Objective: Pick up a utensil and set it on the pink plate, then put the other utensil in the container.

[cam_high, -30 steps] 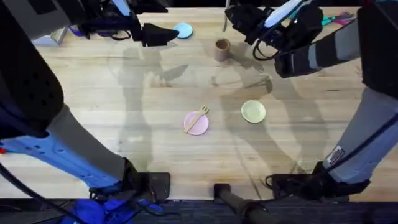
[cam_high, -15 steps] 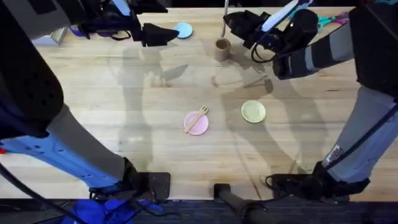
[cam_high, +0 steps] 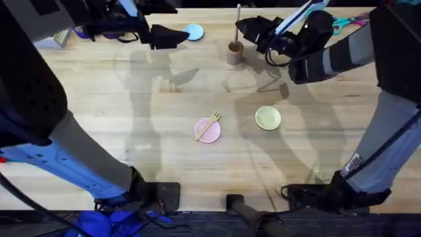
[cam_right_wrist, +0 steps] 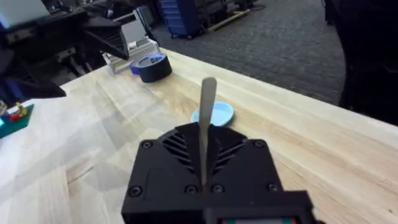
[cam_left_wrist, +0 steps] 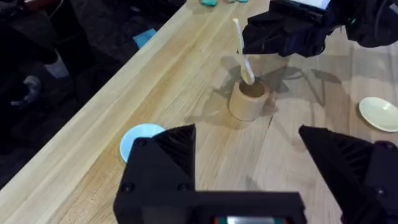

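A: What's the setting?
B: A pale wooden table [cam_high: 131, 145]; beyond its far edge, a dark floor.

A: And the dishes?
B: The pink plate [cam_high: 208, 130] holds the fork [cam_high: 209, 123], lying across its rim. The brown cup [cam_left_wrist: 249, 99] has the spoon [cam_left_wrist: 243, 53] being lowered bowl-down into its mouth, pinched by the right gripper [cam_left_wrist: 261, 38].

A: The left gripper [cam_left_wrist: 249, 146]?
B: Spread wide, empty, near the blue disc [cam_high: 193, 31].
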Tool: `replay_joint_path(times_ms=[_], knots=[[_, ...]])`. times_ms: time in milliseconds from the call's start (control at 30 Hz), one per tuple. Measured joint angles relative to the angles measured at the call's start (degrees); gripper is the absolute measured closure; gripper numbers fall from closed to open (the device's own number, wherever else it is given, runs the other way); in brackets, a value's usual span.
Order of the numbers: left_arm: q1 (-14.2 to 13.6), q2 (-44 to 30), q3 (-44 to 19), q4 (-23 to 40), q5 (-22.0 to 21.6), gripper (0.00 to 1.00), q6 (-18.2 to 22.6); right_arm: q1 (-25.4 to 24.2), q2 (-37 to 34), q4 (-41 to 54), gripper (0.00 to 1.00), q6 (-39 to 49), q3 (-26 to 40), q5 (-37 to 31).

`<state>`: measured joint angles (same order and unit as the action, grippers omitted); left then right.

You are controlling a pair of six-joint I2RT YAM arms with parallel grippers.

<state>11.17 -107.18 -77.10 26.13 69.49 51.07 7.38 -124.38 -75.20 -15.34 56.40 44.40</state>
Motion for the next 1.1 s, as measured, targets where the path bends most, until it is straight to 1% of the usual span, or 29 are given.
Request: replay_joint_path(times_ms=[167,467,700,900,1100], knots=[[0.01,0.00,0.00,0.00,0.00,0.008,0.00,0.00,0.02,2.63,0.967,0.72,0.00,0.00],[-0.01,0.00,0.00,0.00,0.00,0.008,0.00,0.00,0.00,4.68,0.968,2.97,0.00,0.17],[-0.01,0.00,0.00,0.00,0.00,0.008,0.00,0.00,0.02,5.23,0.967,3.78,0.00,1.35],[-0.01,0.00,0.00,-0.01,0.00,0.008,0.00,0.00,0.00,8.10,0.967,4.45,0.00,1.53],[0.00,0.00,0.00,-0.22,0.00,0.008,0.00,0.00,0.00,8.79,0.968,4.90,0.00,1.99]])
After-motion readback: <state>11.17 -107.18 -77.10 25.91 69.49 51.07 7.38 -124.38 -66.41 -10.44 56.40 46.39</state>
